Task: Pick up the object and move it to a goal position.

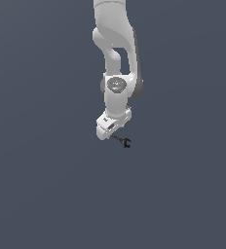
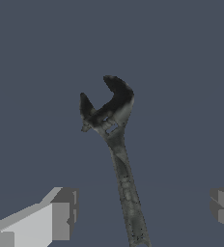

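The object is a tiny black wrench (image 1: 123, 141) with a thin dark shaft and a forked open jaw. It lies on the dark grey floor, just past the lower end of the white arm. In the wrist view the wrench (image 2: 115, 125) fills the middle, its shaft running back between my fingers. My gripper (image 1: 108, 130) is open, low over the shaft end. In the wrist view my gripper (image 2: 143, 210) has one finger (image 2: 61, 212) on each side of the shaft, both well apart from it. Nothing is held.
The plain dark grey floor (image 1: 47, 194) spreads all around. No other objects, walls or edges show in either view.
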Robot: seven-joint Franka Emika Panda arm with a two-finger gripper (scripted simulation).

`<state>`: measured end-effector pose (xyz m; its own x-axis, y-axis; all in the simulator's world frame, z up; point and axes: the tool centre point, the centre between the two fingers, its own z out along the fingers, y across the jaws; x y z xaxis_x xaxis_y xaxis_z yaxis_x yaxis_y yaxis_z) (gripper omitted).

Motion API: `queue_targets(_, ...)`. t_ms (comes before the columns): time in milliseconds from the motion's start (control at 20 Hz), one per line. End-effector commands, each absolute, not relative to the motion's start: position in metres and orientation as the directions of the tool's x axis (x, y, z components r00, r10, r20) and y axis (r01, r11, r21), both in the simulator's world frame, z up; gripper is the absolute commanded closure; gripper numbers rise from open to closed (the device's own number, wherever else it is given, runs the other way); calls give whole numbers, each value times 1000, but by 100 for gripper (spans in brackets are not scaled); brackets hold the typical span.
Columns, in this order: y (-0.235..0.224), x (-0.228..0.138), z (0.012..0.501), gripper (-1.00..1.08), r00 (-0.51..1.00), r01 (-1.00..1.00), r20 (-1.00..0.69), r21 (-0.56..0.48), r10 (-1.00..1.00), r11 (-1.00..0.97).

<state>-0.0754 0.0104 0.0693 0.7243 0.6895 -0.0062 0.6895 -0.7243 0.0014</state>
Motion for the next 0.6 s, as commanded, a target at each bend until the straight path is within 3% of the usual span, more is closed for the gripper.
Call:
queue_targets(0, 13, -80, 65, -92, 688, 726, -4, 1, 726, -688)
queue_targets(550, 18, -89, 58, -92, 629, 778, 0, 0, 778, -629)
